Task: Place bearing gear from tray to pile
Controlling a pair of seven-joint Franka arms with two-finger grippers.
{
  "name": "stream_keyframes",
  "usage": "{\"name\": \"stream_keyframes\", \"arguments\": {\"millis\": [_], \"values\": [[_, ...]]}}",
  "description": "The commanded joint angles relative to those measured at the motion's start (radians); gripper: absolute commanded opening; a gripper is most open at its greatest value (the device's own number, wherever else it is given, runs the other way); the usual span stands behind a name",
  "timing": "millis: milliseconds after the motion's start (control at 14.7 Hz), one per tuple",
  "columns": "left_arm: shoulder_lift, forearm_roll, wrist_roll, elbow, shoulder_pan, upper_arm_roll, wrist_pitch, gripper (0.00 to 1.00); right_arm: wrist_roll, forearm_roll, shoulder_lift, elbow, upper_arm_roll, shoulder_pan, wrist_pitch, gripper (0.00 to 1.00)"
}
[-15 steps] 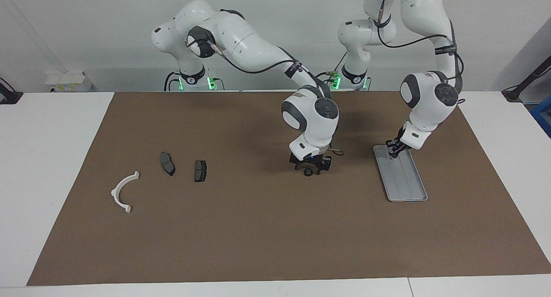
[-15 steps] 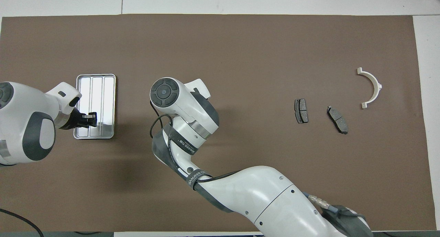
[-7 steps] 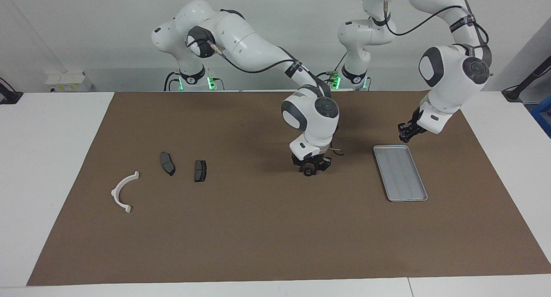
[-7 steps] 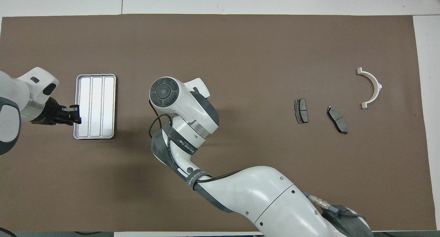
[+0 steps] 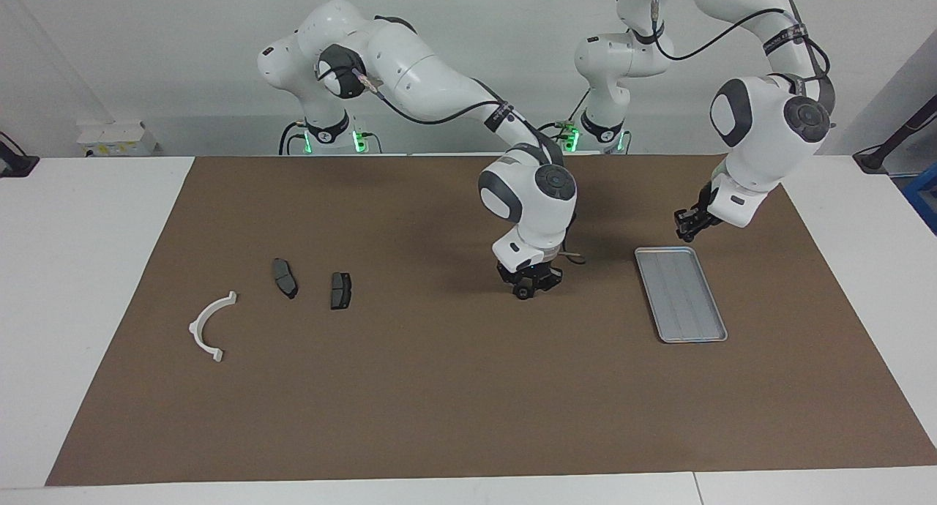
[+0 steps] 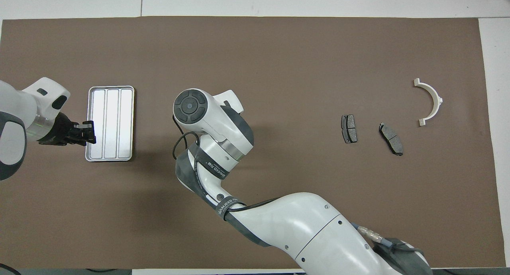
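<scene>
On the brown-matted table [image 5: 439, 388] my right hand [image 5: 528, 291] has just pinched the small dark bearing gear [image 5: 523, 294] beneath it, ready for the pile [image 5: 287, 278], while my left hand [image 5: 685, 229], closed on a part, has lifted off the empty tray [image 5: 681, 293].

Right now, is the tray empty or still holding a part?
Empty: the tray shows only bare ribs in both views.
</scene>
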Motion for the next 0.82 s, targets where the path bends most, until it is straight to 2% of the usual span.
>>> {"name": "stream_keyframes", "arguments": {"millis": [0,68,204,408,612,748], "values": [[0.001,0.012,-0.054,0.017,-0.034,0.005,-0.015,0.00,-0.057,-0.008,-0.028,0.018,0.008,-0.048,-0.075,0.00],[0.002,0.012,-0.080,0.021,-0.046,0.003,-0.012,0.00,-0.106,-0.004,-0.056,0.018,0.006,-0.073,-0.134,0.00],[0.007,0.012,-0.181,0.024,-0.113,0.003,0.011,0.00,-0.259,0.013,-0.164,0.019,0.010,-0.154,-0.275,0.00],[0.018,0.009,-0.400,0.024,-0.254,0.002,0.098,0.00,-0.666,0.065,-0.309,0.019,0.014,-0.347,-0.469,0.00],[0.083,0.005,-0.595,0.072,-0.402,-0.001,0.154,0.00,-1.001,0.047,-0.338,0.019,0.002,-0.514,-0.499,0.00],[0.184,0.002,-0.692,0.158,-0.474,-0.001,0.171,0.00,-1.086,0.026,-0.338,0.007,0.006,-0.600,-0.447,0.00]]}}
